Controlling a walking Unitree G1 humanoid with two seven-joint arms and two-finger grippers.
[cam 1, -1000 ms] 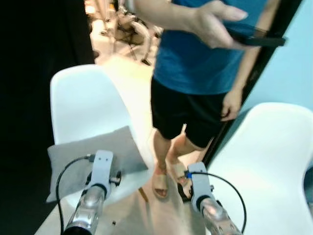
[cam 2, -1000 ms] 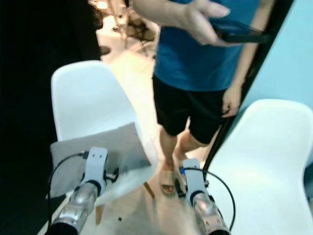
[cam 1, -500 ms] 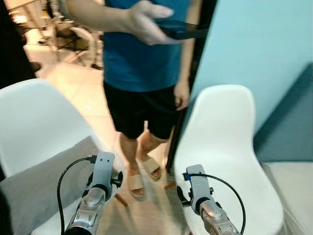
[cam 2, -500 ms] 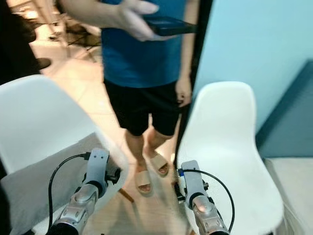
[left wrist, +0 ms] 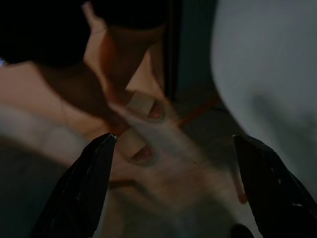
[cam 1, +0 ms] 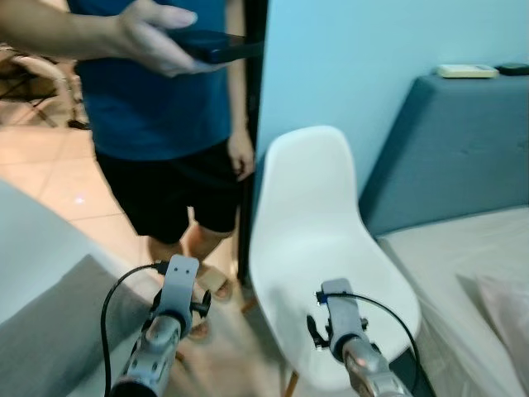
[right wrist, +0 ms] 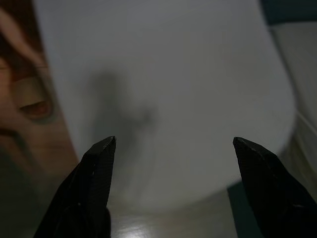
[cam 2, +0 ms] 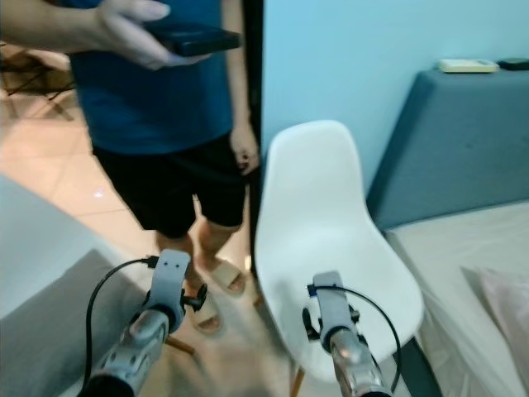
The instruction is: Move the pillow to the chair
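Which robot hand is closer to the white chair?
The right. The right gripper hangs open just over the white chair seat; the left gripper, also open, is off to its side, above the floor.

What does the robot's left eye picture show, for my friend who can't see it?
An empty white chair stands just ahead of the robot's two silver arms, whose left gripper and right gripper hold nothing. A person in a blue shirt stands beside the chair holding a dark phone. A grey pillow lies far left, a bed right.

Eye views bright, soft — wrist views dim.
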